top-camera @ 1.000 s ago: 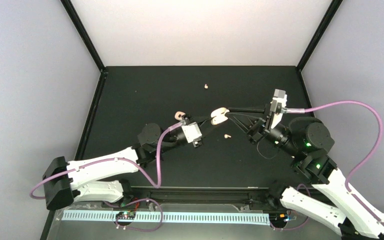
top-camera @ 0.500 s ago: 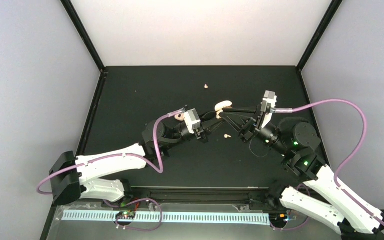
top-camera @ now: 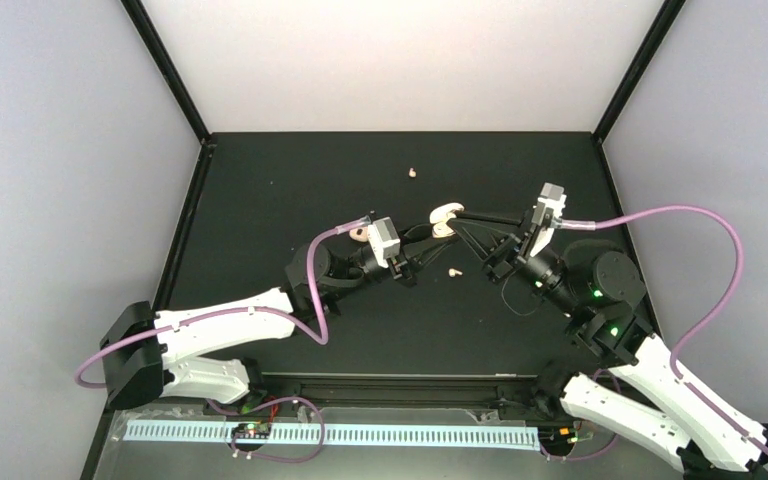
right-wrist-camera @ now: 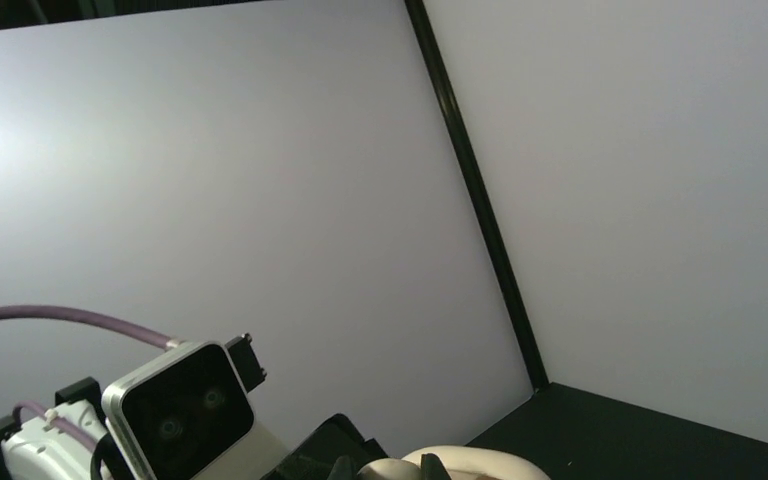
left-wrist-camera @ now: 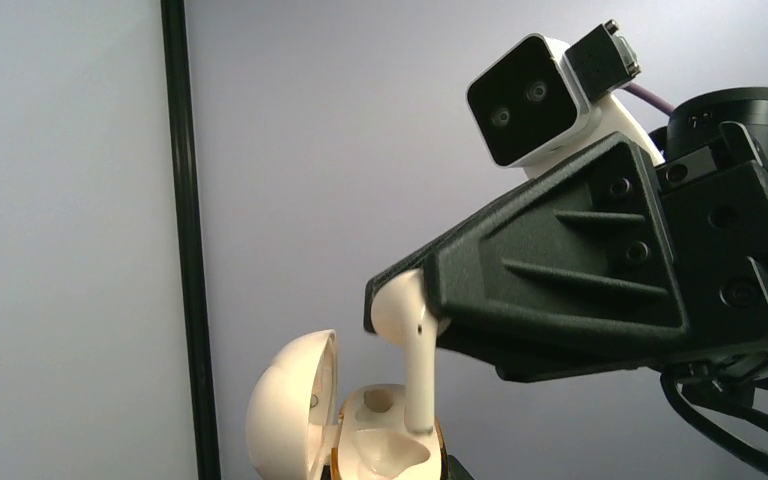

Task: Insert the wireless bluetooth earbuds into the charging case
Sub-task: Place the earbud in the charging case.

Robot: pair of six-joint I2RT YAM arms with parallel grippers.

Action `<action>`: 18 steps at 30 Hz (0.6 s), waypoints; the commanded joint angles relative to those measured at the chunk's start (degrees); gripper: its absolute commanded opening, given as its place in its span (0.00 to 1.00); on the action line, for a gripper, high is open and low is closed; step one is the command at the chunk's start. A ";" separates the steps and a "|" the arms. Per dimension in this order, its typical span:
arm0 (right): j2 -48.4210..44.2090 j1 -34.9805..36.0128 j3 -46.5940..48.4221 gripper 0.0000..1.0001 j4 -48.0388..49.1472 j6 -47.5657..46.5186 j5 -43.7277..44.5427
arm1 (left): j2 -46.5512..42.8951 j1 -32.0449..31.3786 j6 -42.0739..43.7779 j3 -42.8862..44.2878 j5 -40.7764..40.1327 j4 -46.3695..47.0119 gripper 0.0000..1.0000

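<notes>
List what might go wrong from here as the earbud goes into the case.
1. The right claw pinches the earbud only by its head, with the stem tip just at a socket of the open charging case. A slightly off push might twist it loose.
2. The left claw appears to hold the case aloft, so downward pressure may tip it or make it slip.
3. The lid stands open beside the stem, and a nudge might swing it shut.

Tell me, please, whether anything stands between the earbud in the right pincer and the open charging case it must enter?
Nothing visible does. The right pincer holds the earbud upright with its stem tip at an open socket of the charging case, and the lid is swung back to the left, off the path.
</notes>
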 commanded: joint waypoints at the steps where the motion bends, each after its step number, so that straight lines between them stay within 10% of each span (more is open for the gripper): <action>1: -1.04 -0.08 -0.86 0.01 2.14 -0.82 4.62 | -0.72 0.01 -0.44 -0.69 0.29 3.27 0.02; 18: 0.57 -0.04 -1.27 0.01 2.63 0.45 2.40 | -0.60 0.02 -0.16 0.91 1.45 1.45 0.02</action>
